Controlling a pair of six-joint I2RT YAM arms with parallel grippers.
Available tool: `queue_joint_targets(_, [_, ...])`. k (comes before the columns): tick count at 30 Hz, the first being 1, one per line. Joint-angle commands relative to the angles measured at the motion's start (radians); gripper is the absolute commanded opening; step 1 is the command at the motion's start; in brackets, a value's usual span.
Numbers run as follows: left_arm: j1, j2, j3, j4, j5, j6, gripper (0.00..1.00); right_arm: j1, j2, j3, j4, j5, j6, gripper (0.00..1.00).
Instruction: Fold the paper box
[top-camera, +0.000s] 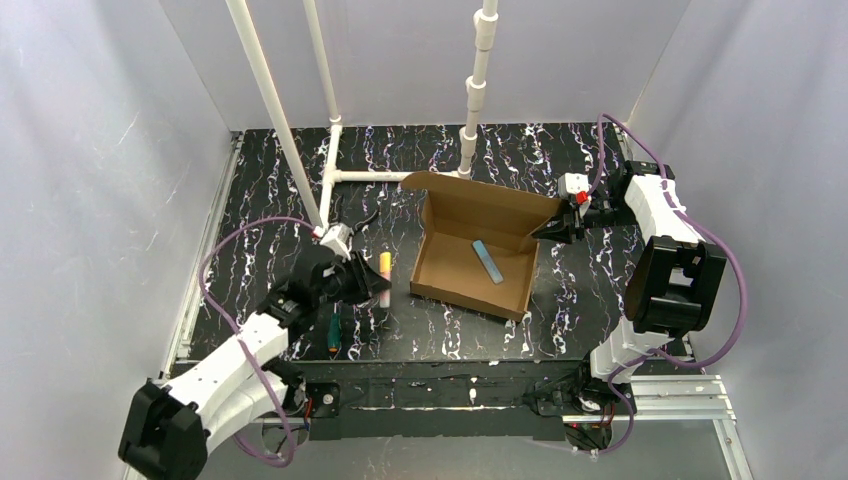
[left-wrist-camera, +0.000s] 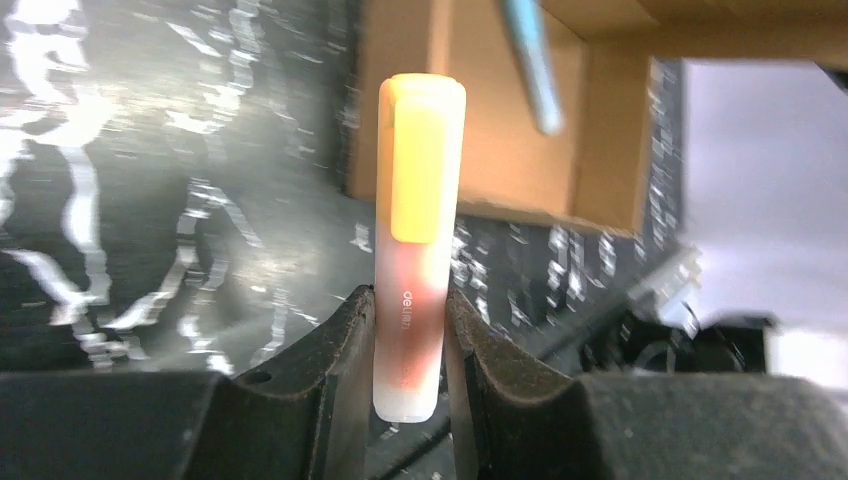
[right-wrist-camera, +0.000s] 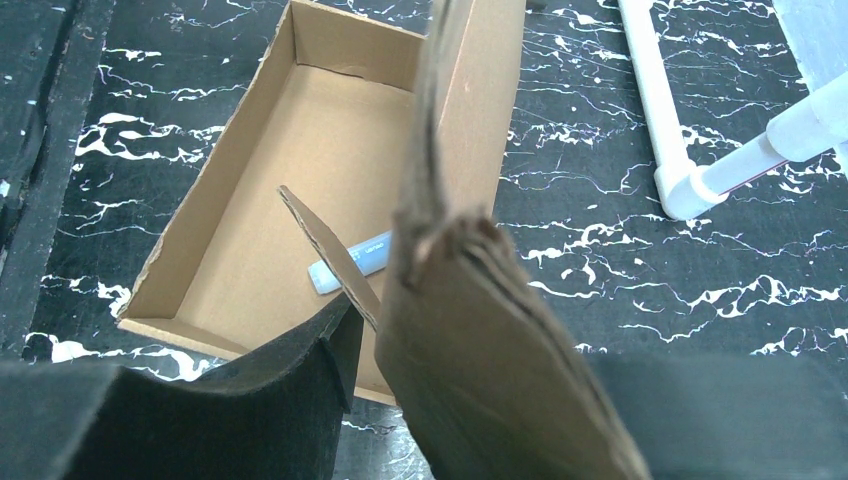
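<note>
Our left hand (left-wrist-camera: 410, 310) is closed on an orange-capped marker (left-wrist-camera: 420, 170), its fingers pressed against the lower barrel from both sides, just left of the box (top-camera: 455, 270). Our right hand (top-camera: 553, 232) is at the right end of the box's raised lid flap, part-closed about the card. One finger is inside and the other is hidden behind the flap, so we judge it a pinch but cannot see both contacts. The box sits open on the table (top-camera: 600, 290) between the two hands. Its side walls are up, its lid flap stands at the far side, and a blue pen (top-camera: 489, 261) lies on its floor. We expect the box to be very light and likely to skate across the table if pushed from one side only, so one hand should steady a wall while the other folds. Corrugated card of this kind stays stiff across its panels and gives way mainly at the creases. A hard pinch at an edge could crush or kink it. We would take the lid flap by its free far edge, near the middle and well clear of the crease, and swing it over. The walls are better held low, near the floor of the box.
</note>
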Motion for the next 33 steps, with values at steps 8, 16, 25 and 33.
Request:
queue_joint_targets(8, [-0.207,0.002,-0.026,0.446,0.062,-0.22,0.0,-0.005,0.007,-0.005,-0.027,-0.029,-0.015,0.09])
queue_joint_targets(16, [-0.27,0.201,0.039,0.602,-0.043,-0.335,0.0,-0.005,0.003,-0.008,-0.029,-0.034,-0.013,0.09])
queue_joint_targets(25, [-0.302,0.336,0.102,0.618,-0.12,-0.458,0.0,-0.004,0.0,-0.008,-0.029,-0.036,-0.013,0.09])
queue_joint_targets(33, [-0.339,0.494,0.187,0.616,-0.172,-0.559,0.0,-0.004,-0.003,-0.008,-0.029,-0.038,-0.013,0.09])
